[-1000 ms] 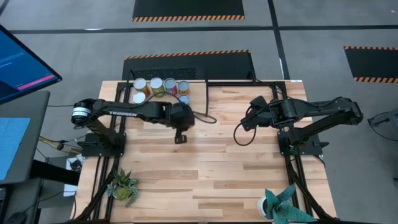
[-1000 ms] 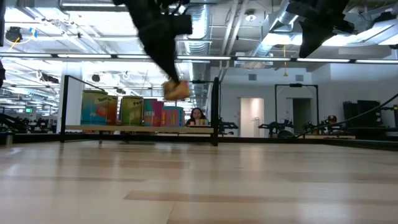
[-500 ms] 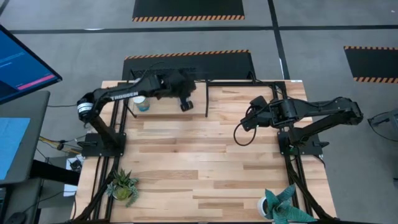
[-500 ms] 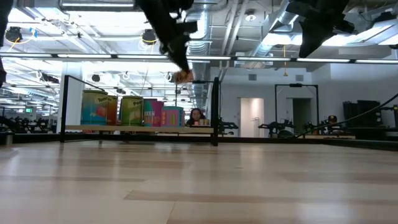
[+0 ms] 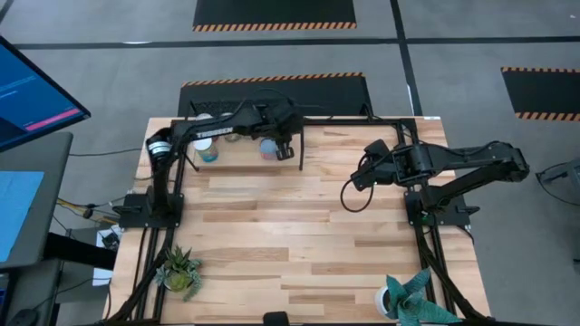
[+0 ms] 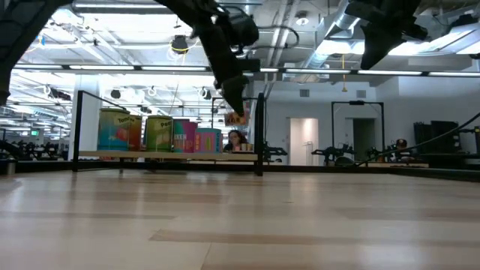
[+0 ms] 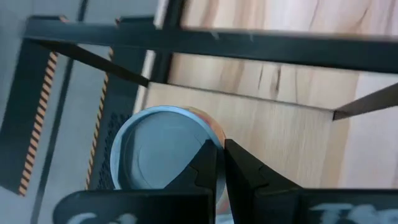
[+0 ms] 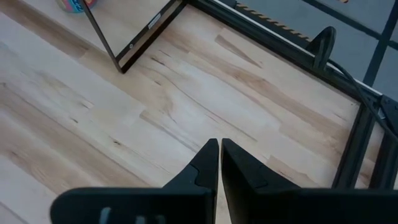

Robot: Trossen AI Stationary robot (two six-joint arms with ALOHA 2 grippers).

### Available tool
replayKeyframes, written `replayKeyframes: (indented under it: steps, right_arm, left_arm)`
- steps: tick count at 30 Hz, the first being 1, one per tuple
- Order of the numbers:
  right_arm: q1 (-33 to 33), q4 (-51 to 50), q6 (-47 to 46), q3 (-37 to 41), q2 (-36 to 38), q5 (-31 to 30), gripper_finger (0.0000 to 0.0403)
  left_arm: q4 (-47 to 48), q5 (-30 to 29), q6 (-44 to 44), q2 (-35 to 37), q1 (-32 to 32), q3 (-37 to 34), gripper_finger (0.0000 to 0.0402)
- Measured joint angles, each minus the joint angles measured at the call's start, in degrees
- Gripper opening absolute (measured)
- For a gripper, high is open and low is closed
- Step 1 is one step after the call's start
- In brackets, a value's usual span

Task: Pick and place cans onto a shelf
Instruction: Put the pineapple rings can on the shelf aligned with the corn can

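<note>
While the right arm waits, left arm stretches over the shelf.

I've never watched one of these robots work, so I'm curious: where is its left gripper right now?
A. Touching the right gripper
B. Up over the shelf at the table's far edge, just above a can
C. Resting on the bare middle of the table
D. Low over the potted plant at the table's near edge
B: from overhead the left gripper reaches over the shelf, and its wrist camera looks straight down on a can with a pale blue top.
</note>
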State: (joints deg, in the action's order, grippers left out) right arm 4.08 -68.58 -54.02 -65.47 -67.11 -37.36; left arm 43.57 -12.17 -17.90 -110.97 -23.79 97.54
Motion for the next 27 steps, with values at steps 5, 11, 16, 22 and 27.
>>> replayKeyframes:
  steps: [5,11,16,22,27]
  right_arm:
    - [0.0,-0.2,0.1,0.0,0.0,0.0,0.0043]
    - [0.0,-0.4,0.5,0.0,0.0,0.0,0.0043]
    - [0.0,-0.4,0.5,0.0,0.0,-0.1,0.0043]
    - [0.0,-0.4,0.5,0.0,0.0,-0.1,0.0043]
    - [0.0,-0.4,0.5,0.0,0.0,-0.1,0.0043]
  left_arm:
    - [0.9,1.3,-0.3,-3.7,0.1,1.9,0.0000]
    - [1.5,2.7,-0.4,-4.7,0.7,1.9,0.0000]
    - [3.4,4.6,-0.1,-4.7,0.6,1.9,0.0000]
    - [3.8,7.5,-0.2,-4.6,1.2,1.1,0.0000]
    - [3.2,9.1,-1.3,-5.0,2.2,0.7,0.0000]
